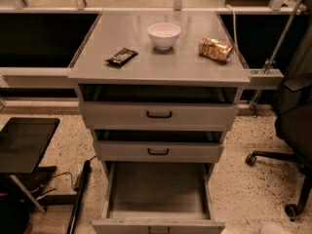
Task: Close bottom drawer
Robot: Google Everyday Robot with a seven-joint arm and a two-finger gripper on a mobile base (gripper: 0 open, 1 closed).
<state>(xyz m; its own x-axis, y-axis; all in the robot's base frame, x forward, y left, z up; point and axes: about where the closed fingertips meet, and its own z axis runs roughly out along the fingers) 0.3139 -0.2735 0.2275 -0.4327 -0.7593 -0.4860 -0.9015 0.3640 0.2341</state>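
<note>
While the two upper drawers (pixel 158 115) sit only a little way out, the bottom drawer (pixel 158 191) is pulled right out toward the camera, down at 6 o'clock in the shot. Its grey tray looks bare inside, and its front panel is cut off by the lower edge, with just a hint of the dark handle (pixel 158 229) showing.

The gripper isn't in the shot at all, so I can't tell if it's clenched, released or holding anything. All I get is a pale rounded bit (pixel 276 228) poking in at the bottom edge around 5 o'clock, just beside the drawer's front corner and not touching it as far as I can see. What part of the robot it is, I can't say.

On the cabinet top (pixel 161 69) there's a white bowl (pixel 164 34) at 12 o'clock, a black wrapper (pixel 121 56) off to the left of the middle of the top, and a crumpled gold can (pixel 215 48) at 3 o'clock. All three sit well apart.

An office chair (pixel 294 126) stands at 3 o'clock on the speckled floor (pixel 248 189), and a low black table (pixel 24 143) sits at 8 o'clock with some cables (pixel 78 184) next to it.
</note>
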